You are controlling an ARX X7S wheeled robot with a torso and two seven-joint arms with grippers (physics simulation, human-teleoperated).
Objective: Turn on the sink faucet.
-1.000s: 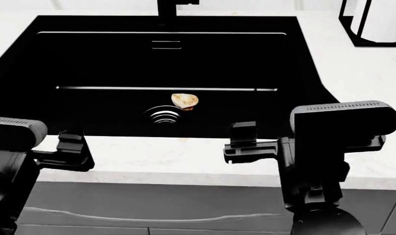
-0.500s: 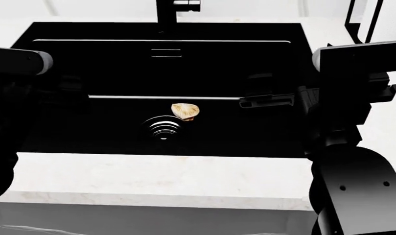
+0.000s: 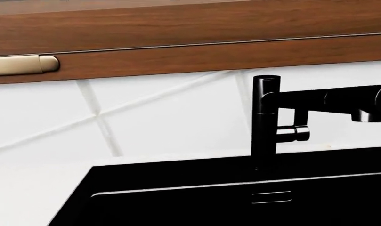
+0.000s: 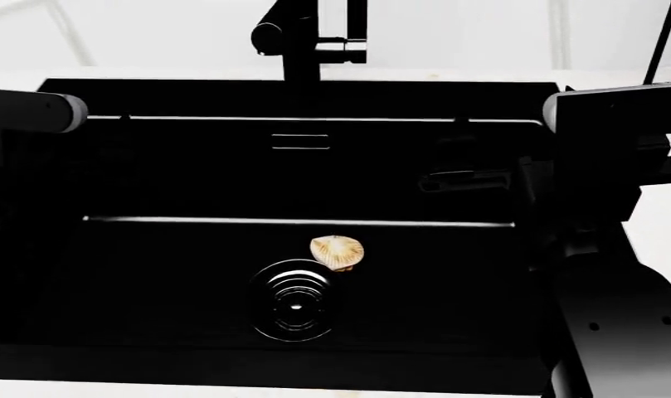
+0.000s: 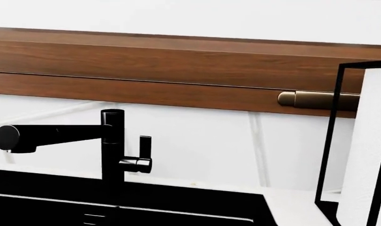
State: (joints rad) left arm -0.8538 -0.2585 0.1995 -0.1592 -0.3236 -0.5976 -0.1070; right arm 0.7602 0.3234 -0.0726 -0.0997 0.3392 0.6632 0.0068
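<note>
The matte black sink faucet (image 4: 301,37) stands at the back rim of the black sink (image 4: 180,166), with its small lever (image 4: 352,50) on its right side. In the left wrist view the faucet (image 3: 265,122) has its spout (image 3: 328,99) and lever (image 3: 295,133) in plain sight. It also shows in the right wrist view (image 5: 112,150), with the lever (image 5: 144,149) upright. My right gripper (image 4: 463,178) hangs over the basin's right part, well short of the faucet, one finger out to the side. My left arm (image 4: 26,112) is at the left; its jaws are lost against the black basin.
A round ringed drain (image 4: 294,300) and a tan shell-like scrap (image 4: 337,251) lie on the basin floor. An overflow slot (image 4: 299,141) is in the back wall. A black wire paper-towel holder (image 5: 360,150) stands on the white counter to the right. A wooden cabinet (image 5: 177,70) hangs above.
Both arms have risen and moved forward over the basin. The head view has shifted forward, so the faucet and the basin's back wall show more fully.
</note>
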